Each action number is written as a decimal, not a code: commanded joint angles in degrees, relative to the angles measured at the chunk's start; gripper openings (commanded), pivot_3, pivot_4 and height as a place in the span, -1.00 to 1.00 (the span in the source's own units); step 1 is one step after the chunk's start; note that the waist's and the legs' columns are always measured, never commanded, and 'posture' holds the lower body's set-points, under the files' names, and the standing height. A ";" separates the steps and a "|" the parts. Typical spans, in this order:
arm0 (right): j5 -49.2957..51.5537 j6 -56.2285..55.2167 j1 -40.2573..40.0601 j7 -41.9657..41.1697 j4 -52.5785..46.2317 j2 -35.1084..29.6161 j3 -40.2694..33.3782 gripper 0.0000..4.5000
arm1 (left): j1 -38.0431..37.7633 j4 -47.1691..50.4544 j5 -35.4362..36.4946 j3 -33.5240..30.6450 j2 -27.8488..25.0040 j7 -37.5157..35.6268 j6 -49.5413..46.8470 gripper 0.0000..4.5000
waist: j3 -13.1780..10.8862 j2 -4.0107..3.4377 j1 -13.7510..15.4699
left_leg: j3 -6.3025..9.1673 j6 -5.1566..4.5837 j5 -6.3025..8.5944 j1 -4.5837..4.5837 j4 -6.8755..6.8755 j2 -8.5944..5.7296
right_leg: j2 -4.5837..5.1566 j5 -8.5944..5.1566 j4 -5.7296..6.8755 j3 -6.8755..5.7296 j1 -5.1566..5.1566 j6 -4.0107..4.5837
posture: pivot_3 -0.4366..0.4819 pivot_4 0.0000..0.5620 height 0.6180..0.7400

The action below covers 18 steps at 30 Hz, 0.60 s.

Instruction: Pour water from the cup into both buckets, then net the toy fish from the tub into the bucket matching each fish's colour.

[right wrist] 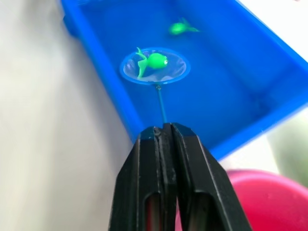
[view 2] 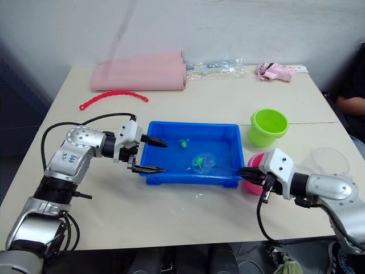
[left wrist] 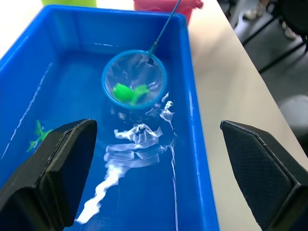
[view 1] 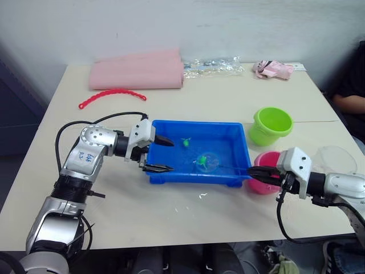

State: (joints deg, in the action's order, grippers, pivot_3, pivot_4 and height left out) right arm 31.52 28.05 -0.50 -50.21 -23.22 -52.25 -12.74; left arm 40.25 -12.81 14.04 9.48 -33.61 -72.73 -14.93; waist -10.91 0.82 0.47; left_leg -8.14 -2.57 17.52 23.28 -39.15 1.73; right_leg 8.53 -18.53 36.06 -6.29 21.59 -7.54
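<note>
From the head camera, the shallow bright blue rectangular plastic tub (view 1: 171, 171) sits mid-worktop (view 1: 171, 217). The left claw (view 1: 158, 154) is spread wide at the tub's left end, one finger over the water, one at the near rim. The right claw (view 1: 263, 173) is clamped on the thin dark handle of the small blue-rimmed round net (view 1: 206, 162), whose hoop lies in the tub with a tiny green plastic fish (view 1: 202, 161) in it. A second green fish (view 1: 185, 141) floats nearer the far wall. The bright pink pail (view 1: 263, 181) stands just beside the tub's right end, the lime green pail (view 1: 270, 126) behind it, and the clear plastic measuring cup (view 1: 335, 158) to the right.

The left wrist camera looks between two parted black fingers (left wrist: 53, 173) at the net hoop holding the fish.

The right wrist camera shows both fingers (right wrist: 149, 187) pressed together on the handle.
</note>
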 commanded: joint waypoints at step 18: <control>-6.70 1.50 -0.72 5.06 3.00 -8.55 -24.62 -1.00 | 6.90 -3.94 3.81 -2.90 7.89 3.26 -2.90 0.99 | 0.00 0.01 0.79 | -0.10 -0.03 0.00 -0.01 0.01 -0.05 | -0.01 0.02 -0.03 0.07 0.04 -0.03 | -0.05 -0.47 0.96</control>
State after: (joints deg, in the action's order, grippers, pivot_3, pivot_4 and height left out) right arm 28.43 32.94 -2.36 -46.38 -21.24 -59.24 -36.42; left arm 45.54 -16.98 17.62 7.25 -25.72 -69.51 -19.01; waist -10.90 0.83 1.26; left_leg -8.24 -2.60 17.52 23.28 -39.13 1.69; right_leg 8.52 -18.51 36.02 -6.22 21.62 -7.57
